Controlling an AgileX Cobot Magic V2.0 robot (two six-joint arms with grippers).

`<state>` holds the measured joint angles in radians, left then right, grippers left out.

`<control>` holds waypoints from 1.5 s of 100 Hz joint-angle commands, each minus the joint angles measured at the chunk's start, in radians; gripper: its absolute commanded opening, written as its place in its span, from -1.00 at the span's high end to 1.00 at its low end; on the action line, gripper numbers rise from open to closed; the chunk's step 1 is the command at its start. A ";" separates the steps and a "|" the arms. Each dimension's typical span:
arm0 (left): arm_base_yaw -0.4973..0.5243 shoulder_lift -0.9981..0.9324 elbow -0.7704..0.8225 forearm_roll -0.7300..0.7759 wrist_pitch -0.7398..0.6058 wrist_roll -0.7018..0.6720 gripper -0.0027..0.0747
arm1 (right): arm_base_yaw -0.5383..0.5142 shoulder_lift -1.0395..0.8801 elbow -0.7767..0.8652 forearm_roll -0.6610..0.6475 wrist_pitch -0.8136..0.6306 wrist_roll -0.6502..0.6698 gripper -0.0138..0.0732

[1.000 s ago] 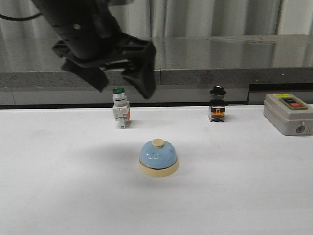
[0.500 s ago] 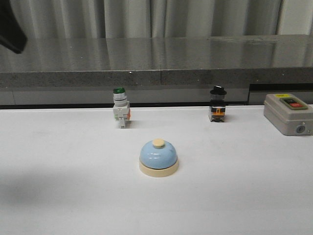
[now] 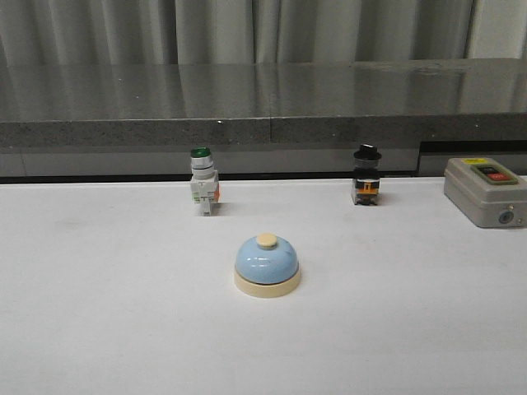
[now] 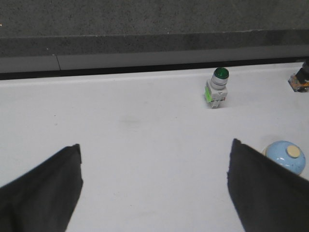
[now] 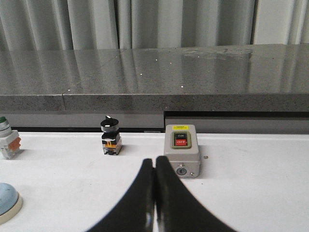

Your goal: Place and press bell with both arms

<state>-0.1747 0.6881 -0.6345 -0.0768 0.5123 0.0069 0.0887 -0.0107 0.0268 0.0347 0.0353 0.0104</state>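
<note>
Front view: bell (image 3: 267, 265) at lower centre, placed; left gripper (image 4: 154, 188), jaws wide, has withdrawn. Right gripper (image 5: 155, 193), closed, should press next.

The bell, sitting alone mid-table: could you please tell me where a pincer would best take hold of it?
Grip the bell low, across its cream base rim, coming straight down from above. The glossy dome tapers upward, so fingers would likely slide off it, and the button on top should stay free. Its sides are unobstructed.
</note>
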 commanded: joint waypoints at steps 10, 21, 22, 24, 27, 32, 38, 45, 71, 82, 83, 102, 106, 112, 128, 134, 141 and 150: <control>0.003 -0.091 -0.025 -0.013 -0.019 -0.007 0.23 | -0.007 -0.018 -0.014 -0.011 -0.084 -0.010 0.82; 0.003 -0.105 -0.025 -0.013 -0.021 -0.007 0.72 | -0.007 -0.018 -0.014 -0.011 -0.084 -0.010 0.82; 0.003 -0.105 -0.025 -0.013 -0.021 -0.007 0.74 | -0.007 -0.018 -0.014 -0.011 -0.084 -0.010 0.82; 0.003 -0.105 -0.025 -0.013 -0.021 -0.007 0.83 | -0.007 -0.018 -0.014 -0.011 -0.084 -0.010 0.82; 0.003 -0.105 -0.025 -0.013 -0.021 -0.007 0.93 | -0.007 -0.018 -0.014 -0.011 -0.084 -0.010 0.82; 0.003 -0.105 -0.025 -0.013 -0.021 -0.007 0.98 | -0.007 -0.018 -0.014 -0.011 -0.084 -0.010 0.82; 0.003 -0.105 -0.025 -0.013 -0.021 -0.007 0.98 | -0.007 -0.018 -0.014 -0.011 -0.084 -0.010 0.82; 0.003 -0.105 -0.025 -0.013 -0.021 -0.007 0.98 | -0.007 -0.018 -0.014 -0.011 -0.084 -0.010 0.82; 0.003 -0.105 -0.025 -0.013 -0.021 -0.007 0.98 | -0.007 -0.018 -0.014 -0.011 -0.084 -0.010 0.82; 0.003 -0.105 -0.025 -0.013 -0.021 -0.007 0.98 | -0.007 -0.018 -0.014 -0.011 -0.084 -0.010 0.82; 0.003 -0.105 -0.025 -0.013 -0.021 -0.007 0.98 | -0.007 -0.018 -0.014 -0.011 -0.084 -0.010 0.82; 0.003 -0.107 -0.025 0.017 -0.039 -0.007 0.98 | -0.007 -0.018 -0.014 -0.011 -0.084 -0.010 0.82; 0.003 -0.107 -0.023 0.034 -0.051 -0.007 0.98 | -0.007 -0.018 -0.014 -0.011 -0.084 -0.010 0.82; 0.003 -0.118 -0.011 0.056 -0.088 -0.007 0.98 | -0.007 -0.018 -0.014 -0.011 -0.084 -0.010 0.82; 0.003 -0.196 0.099 0.109 -0.277 -0.007 0.98 | -0.007 -0.018 -0.014 -0.011 -0.084 -0.010 0.82; 0.003 -0.235 0.162 0.116 -0.355 -0.007 0.98 | -0.007 -0.018 -0.014 -0.011 -0.084 -0.010 0.82; 0.003 -0.288 0.238 0.127 -0.446 -0.007 0.98 | -0.007 -0.018 -0.014 -0.011 -0.084 -0.010 0.82; 0.003 -0.362 0.329 0.143 -0.528 -0.007 0.98 | -0.007 -0.018 -0.014 -0.011 -0.084 -0.010 0.82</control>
<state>-0.1747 0.3820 -0.3541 0.0489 0.1611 0.0069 0.0887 -0.0107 0.0268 0.0347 0.0353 0.0104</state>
